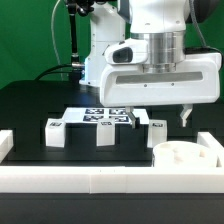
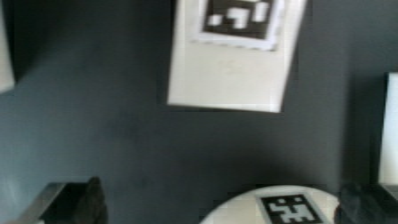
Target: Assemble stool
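Three stool legs (image 1: pixel 105 131) stand in a row on the black worktop (image 1: pixel 30 100), with the seat disc (image 1: pixel 180 154) off toward the exterior view's right. The fingers (image 1: pixel 185 116) are spread wide and holding nothing, hanging near the rightmost leg (image 1: pixel 157 131).

No words, numbers or brands are showing; only black-and-white square tags (image 2: pixel 240 18) are sitting on the marker board (image 1: pixel 105 114) and the legs (image 1: pixel 106 133) just beside it.
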Controlling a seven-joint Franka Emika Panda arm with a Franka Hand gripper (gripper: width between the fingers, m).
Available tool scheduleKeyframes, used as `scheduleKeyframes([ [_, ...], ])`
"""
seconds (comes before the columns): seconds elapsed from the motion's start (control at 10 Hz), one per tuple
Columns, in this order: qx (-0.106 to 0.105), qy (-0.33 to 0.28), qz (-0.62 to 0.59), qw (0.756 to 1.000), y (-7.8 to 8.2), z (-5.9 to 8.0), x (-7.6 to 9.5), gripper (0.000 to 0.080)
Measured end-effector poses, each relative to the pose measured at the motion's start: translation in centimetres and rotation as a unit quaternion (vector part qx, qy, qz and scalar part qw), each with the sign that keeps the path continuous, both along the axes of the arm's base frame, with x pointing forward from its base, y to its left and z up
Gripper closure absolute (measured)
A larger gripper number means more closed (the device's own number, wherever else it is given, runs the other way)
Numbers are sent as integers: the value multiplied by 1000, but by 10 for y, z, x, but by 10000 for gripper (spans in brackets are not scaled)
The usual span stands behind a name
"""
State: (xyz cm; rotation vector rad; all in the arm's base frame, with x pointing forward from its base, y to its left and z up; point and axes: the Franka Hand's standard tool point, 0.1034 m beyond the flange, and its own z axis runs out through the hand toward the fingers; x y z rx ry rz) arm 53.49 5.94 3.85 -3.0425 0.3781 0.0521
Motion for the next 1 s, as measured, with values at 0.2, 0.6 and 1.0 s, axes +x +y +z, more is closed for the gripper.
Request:
scheduleKeyframes([
  [0.2, -1, 11, -34, 999, 6, -6, -5, 151],
  [0.6, 6, 69, -17, 997, 3, -6, -14, 151],
  [1.0, 30, 204, 1, 978, 1, -3, -14, 151],
])
